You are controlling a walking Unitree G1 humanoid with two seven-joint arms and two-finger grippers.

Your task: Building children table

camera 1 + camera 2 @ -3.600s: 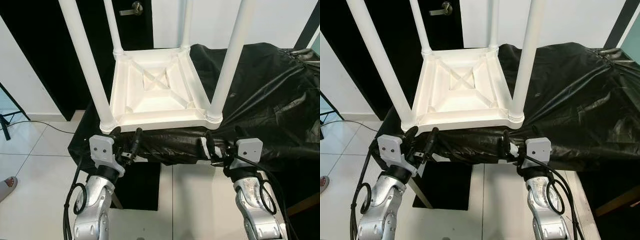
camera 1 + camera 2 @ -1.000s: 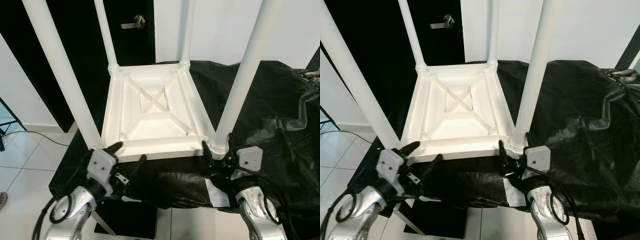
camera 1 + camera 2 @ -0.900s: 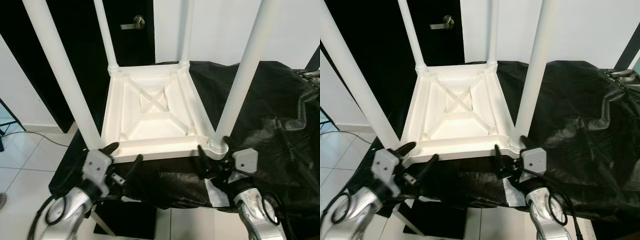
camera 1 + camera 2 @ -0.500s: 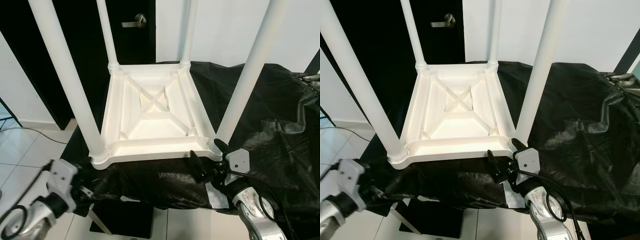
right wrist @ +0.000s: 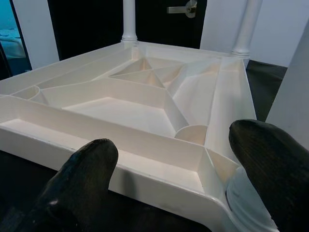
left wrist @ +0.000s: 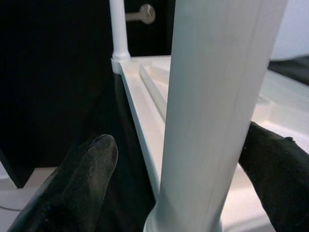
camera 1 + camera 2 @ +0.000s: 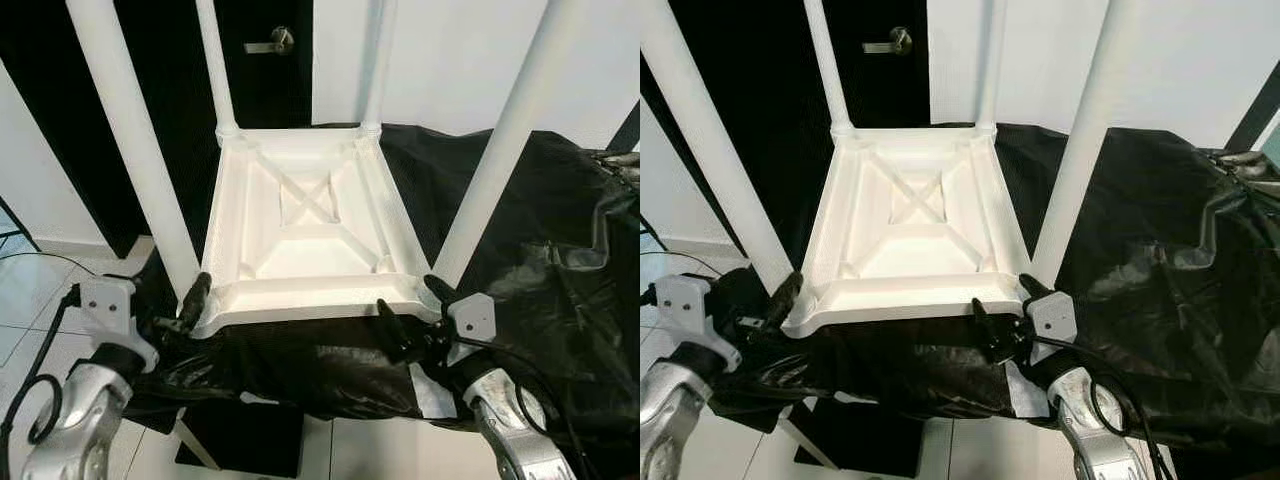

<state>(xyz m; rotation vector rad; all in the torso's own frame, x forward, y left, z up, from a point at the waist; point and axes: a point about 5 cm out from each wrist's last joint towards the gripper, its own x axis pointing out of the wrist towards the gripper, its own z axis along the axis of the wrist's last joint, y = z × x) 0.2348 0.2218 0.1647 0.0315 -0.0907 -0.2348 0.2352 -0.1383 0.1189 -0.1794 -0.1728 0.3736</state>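
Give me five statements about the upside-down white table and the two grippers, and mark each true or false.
1. The white table lies upside down with its legs pointing up. True.
2. It rests on a black plastic sheet. True.
3. The left gripper is at the far corner of the table, next to the door. False: it is at the near left corner, its open fingers on either side of the near left leg.
4. The right gripper is shut flat on the sheet. False: it is open at the table's near right corner.
5. A door handle shows on the dark door behind the table. True.
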